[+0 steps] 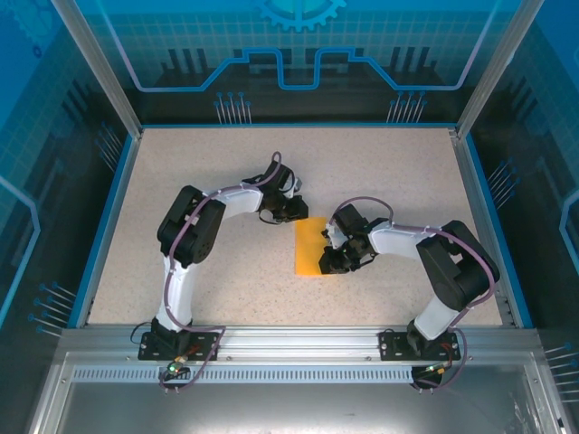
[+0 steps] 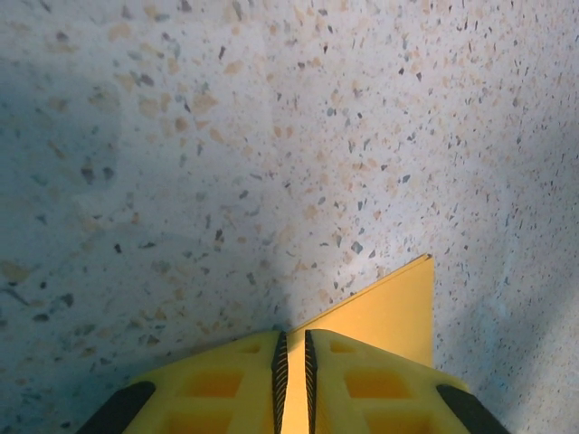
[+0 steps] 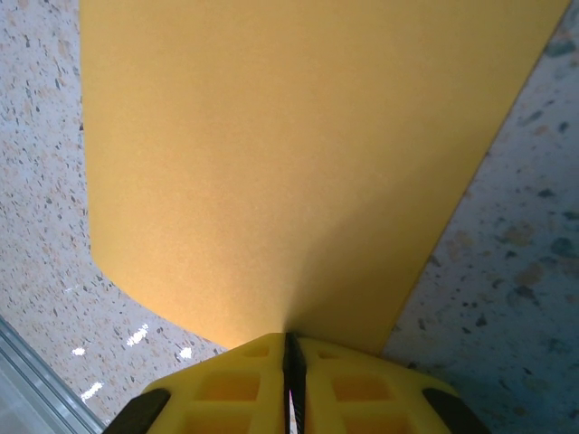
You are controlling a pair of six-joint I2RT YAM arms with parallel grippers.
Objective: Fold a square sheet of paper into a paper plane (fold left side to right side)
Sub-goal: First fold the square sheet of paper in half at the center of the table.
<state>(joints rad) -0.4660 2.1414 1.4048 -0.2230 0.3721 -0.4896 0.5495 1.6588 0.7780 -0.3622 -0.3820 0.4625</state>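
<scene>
A pinch by the right hand [image 3: 291,366] holds the square sheet of paper [image 1: 310,249] doubled (aligning edges, presumably).

A pale speckled stone-look tabletop [image 1: 181,163] fills the middle of the top view, edged by a thin blue border [image 1: 107,226] and fenced by slanting aluminium posts [image 1: 95,63] at 11 and 1 o'clock. Translucent blue panels close it in: the back panel [image 1: 298,54] at 12 o'clock carries circuit-line artwork and a gear motif [image 1: 298,11], and the side panels [image 1: 36,181] stand at 9 and 3 o'clock. At 6 o'clock a slotted aluminium rail [image 1: 298,339] crosses the near edge, with a dull grey metal shelf [image 1: 289,407] below it.
</scene>
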